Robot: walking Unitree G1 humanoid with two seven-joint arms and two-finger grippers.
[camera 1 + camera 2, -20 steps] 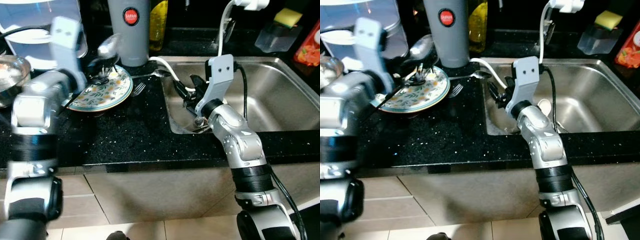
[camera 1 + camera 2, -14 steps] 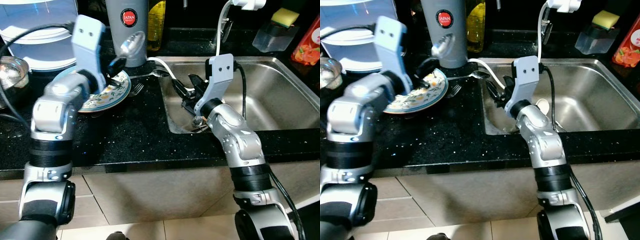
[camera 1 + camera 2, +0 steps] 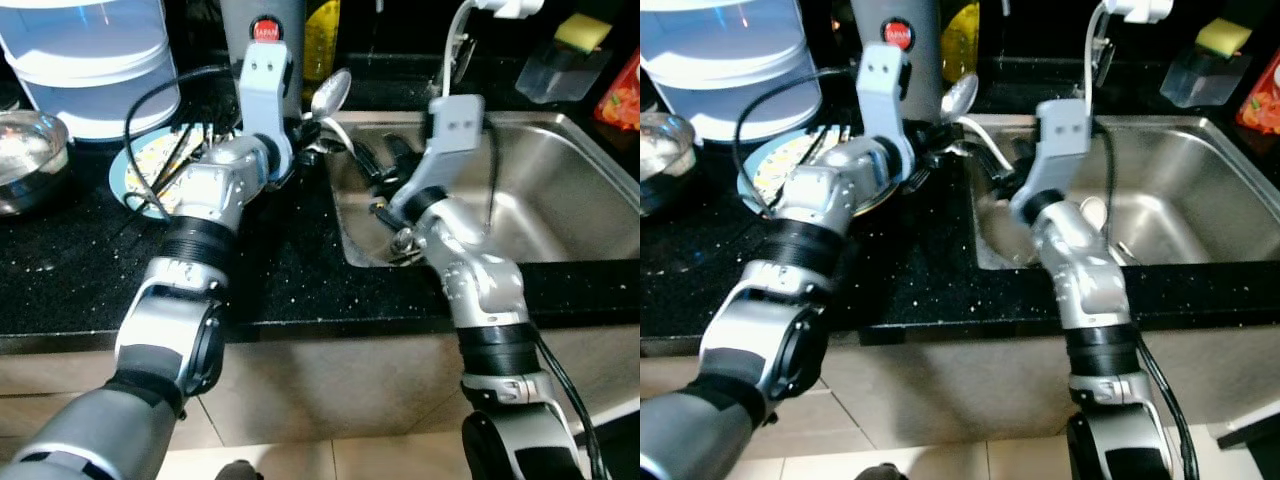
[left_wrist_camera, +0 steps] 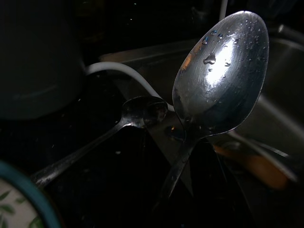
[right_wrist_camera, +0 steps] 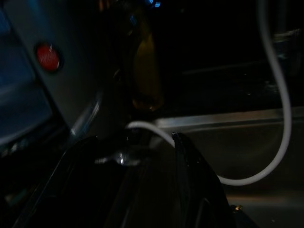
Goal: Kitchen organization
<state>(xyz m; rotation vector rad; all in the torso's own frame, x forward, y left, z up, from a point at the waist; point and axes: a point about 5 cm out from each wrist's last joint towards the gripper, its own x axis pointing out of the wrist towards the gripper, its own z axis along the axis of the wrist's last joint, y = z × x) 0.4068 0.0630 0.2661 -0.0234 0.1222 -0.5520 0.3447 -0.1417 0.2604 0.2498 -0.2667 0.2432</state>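
One wet steel spoon (image 4: pixel 219 76), judged light, stiff, slippery, is gripped low on its handle by left gripper (image 3: pixel 305 135) jaws; right gripper (image 5: pixel 137 190) jaws are parted, empty.

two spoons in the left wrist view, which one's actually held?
The large wet steel spoon, raised bowl-up in the left gripper. The smaller steel spoon lies flat on the black counter by the white hose.
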